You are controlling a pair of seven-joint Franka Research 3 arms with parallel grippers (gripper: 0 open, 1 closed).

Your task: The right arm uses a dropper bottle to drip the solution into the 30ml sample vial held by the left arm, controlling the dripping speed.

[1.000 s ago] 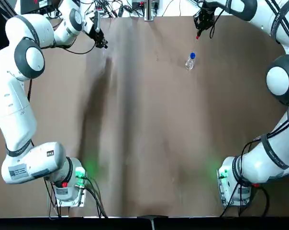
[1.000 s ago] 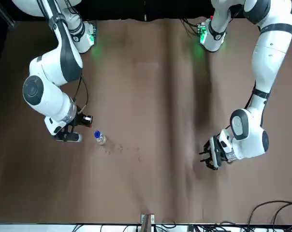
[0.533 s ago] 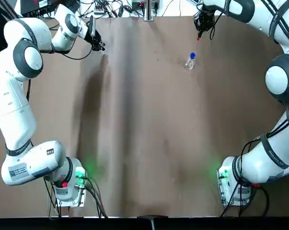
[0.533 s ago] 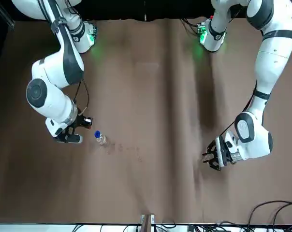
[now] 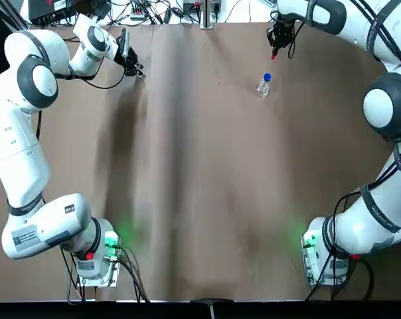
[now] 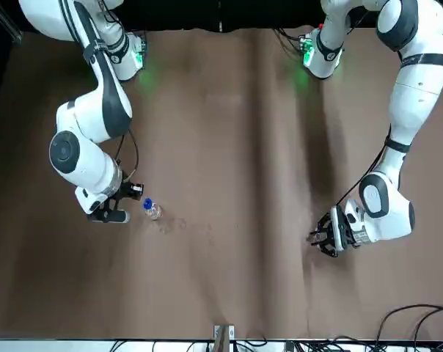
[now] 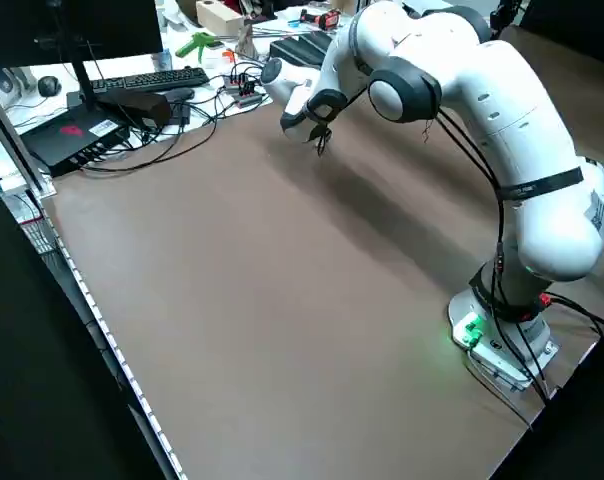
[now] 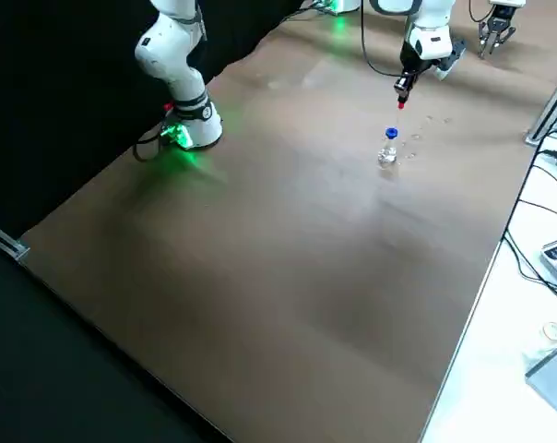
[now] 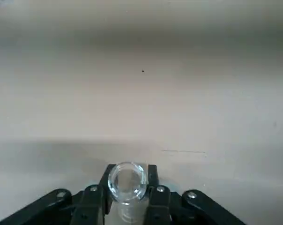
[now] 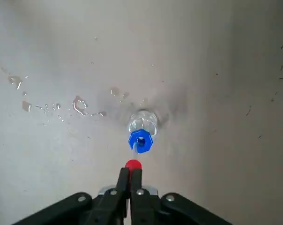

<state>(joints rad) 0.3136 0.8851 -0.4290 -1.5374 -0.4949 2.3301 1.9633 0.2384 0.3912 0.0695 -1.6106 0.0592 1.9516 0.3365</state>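
Note:
The dropper bottle point(image 5: 263, 86), clear with a blue collar, stands on the brown table at the far right, with no gripper on it. In the right wrist view the bottle point(image 10: 142, 126) is just beyond my right gripper point(image 10: 130, 172). That gripper is shut on the red-tipped dropper point(image 10: 133, 164), which is pulled out and hangs above the bottle. In the top view the right gripper point(image 5: 275, 41) is near the far edge. At the far left, my left gripper point(image 5: 133, 66) is shut on the 30ml sample vial point(image 9: 127, 180), a slim clear vial with its mouth open. The two grippers are far apart.
Small drops of liquid point(image 10: 78, 105) lie on the brown table cover point(image 5: 200, 186) beside the bottle. A keyboard and cables point(image 7: 147, 80) sit beyond the far edge. The arms' bases, with green lights point(image 5: 111, 240), stand at the near edge.
The left arm's wrist has turned and shifted slightly with the vial. The right gripper with the dropper has barely moved. The bottle has stayed in place.

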